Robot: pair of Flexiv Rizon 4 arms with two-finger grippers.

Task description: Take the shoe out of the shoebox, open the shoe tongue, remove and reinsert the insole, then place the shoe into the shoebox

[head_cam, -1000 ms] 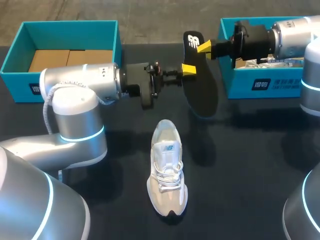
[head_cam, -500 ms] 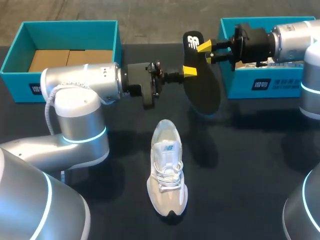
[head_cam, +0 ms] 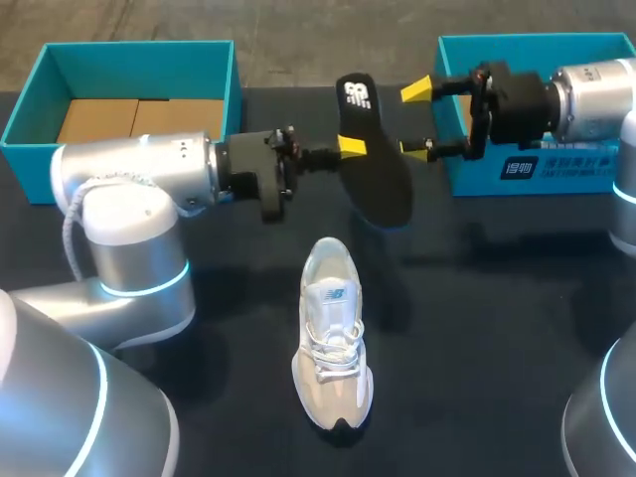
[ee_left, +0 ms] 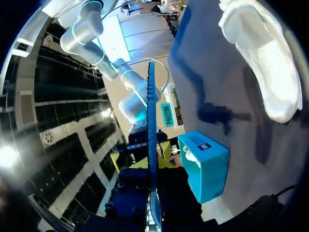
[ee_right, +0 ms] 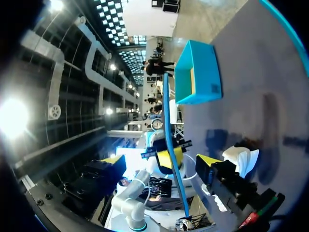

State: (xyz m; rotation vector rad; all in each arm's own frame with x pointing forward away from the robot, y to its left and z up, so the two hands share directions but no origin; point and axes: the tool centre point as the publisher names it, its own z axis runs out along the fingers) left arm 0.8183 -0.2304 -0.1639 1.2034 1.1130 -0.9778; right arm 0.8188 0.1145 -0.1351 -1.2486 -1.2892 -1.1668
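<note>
A black insole (head_cam: 375, 164) with a blue rim hangs in the air over the far middle of the table. My left gripper (head_cam: 351, 148) is shut on its edge; in the left wrist view the insole (ee_left: 151, 130) stands edge-on between the dark fingers (ee_left: 126, 193). My right gripper (head_cam: 417, 117) is open just right of the insole, its yellow tips spread wide and off it. From the right wrist the insole (ee_right: 170, 145) runs edge-on ahead of the open right gripper (ee_right: 161, 162). The white shoe (head_cam: 333, 343) lies on the table, toe toward me.
A teal shoebox (head_cam: 40, 75) with brown cardboard inside stands at the far left. A second teal shoebox (head_cam: 517, 169) stands at the far right, behind my right gripper. The shoe (ee_left: 260, 63) lies well below the held insole.
My right gripper has opened and let go of the insole. My left gripper has closed on it and drawn it a little to the left.
</note>
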